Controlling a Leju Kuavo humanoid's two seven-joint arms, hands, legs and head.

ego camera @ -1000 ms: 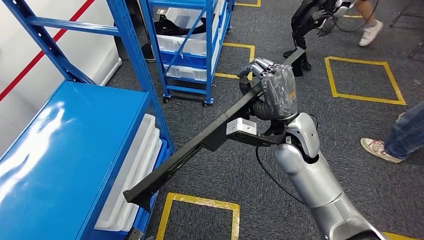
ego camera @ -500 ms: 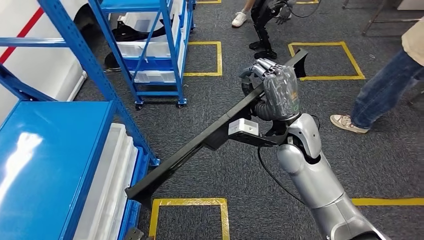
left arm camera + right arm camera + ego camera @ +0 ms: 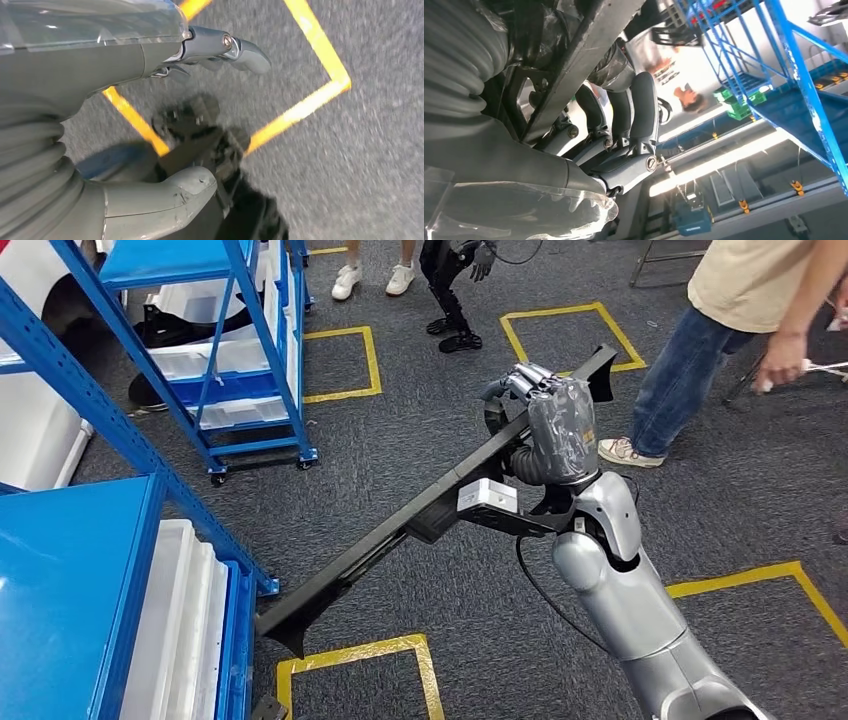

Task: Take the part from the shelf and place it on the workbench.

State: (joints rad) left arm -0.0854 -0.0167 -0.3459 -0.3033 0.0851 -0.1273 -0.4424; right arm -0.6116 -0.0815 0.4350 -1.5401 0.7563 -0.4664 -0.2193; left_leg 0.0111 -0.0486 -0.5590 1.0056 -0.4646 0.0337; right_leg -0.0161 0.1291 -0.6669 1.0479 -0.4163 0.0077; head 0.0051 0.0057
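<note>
The part point(image 3: 400, 525) is a long black bar with a bracket near its middle. It runs slantwise from low beside the blue shelf up to the upper right, well above the floor. My right hand point(image 3: 555, 425) grips it near its upper end, fingers wrapped round the bar. In the right wrist view the dark fingers point(image 3: 634, 125) curl over the bar point(image 3: 584, 55). My left hand point(image 3: 100, 60) hangs over the grey carpet with thumb and fingers apart and nothing between them.
A blue shelf point(image 3: 70, 590) with white bins point(image 3: 180, 620) stands at the left. A wheeled blue rack point(image 3: 230, 360) is beyond it. A person in jeans point(image 3: 700, 360) stands at the upper right. Yellow tape squares point(image 3: 350, 655) mark the carpet.
The whole view has swung, so the camera has turned: the shelf slid left and the person came closer at the right. My right hand keeps the same hold on the part.
</note>
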